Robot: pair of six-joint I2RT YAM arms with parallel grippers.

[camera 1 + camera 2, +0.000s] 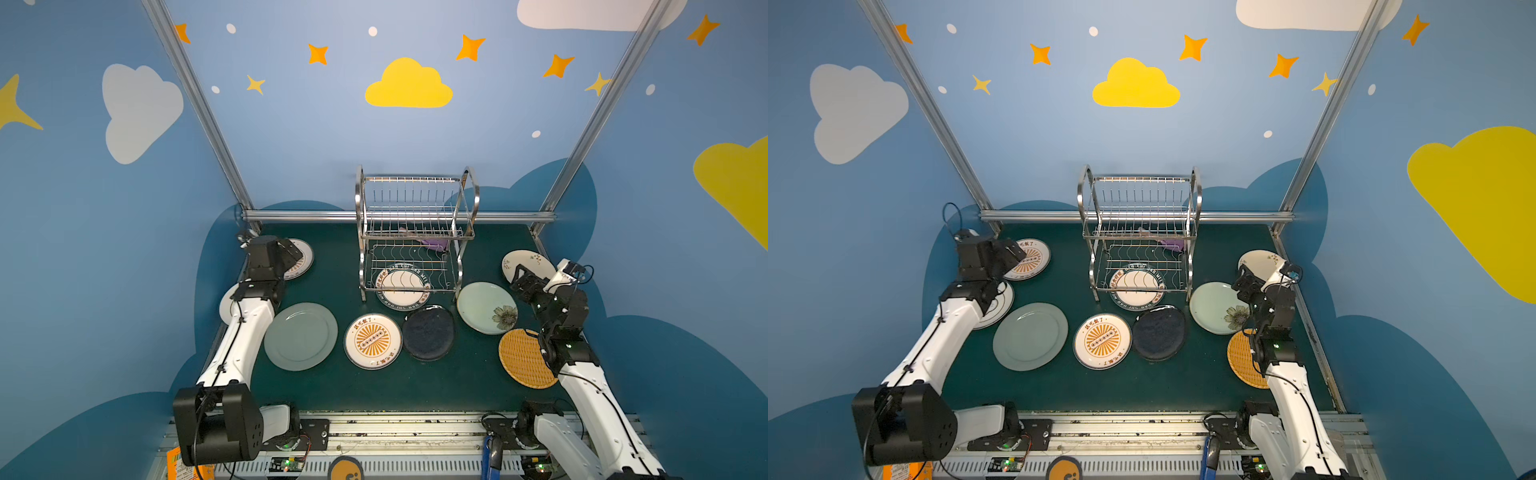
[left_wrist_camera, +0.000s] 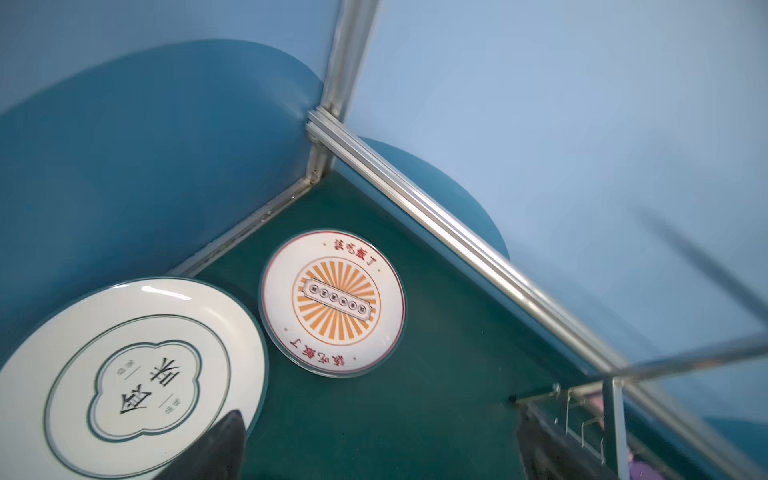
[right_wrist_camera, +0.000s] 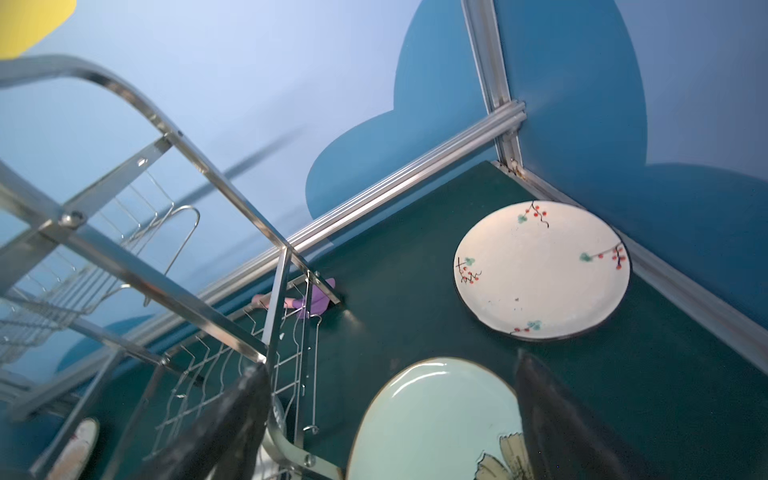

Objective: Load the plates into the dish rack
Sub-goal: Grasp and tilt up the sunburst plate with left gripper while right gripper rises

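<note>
A dark green bench (image 1: 332, 386) walled in blue carries the dish rack (image 1: 415, 216) at the back. The plates (image 1: 301, 336) lie flat around it, none slotted. The left pincer (image 2: 386, 457) and right pincer (image 3: 395, 436) both gape, empty. Flat plates offer little edge, so a shallow pinch could slip and drop one against the wires.
</note>
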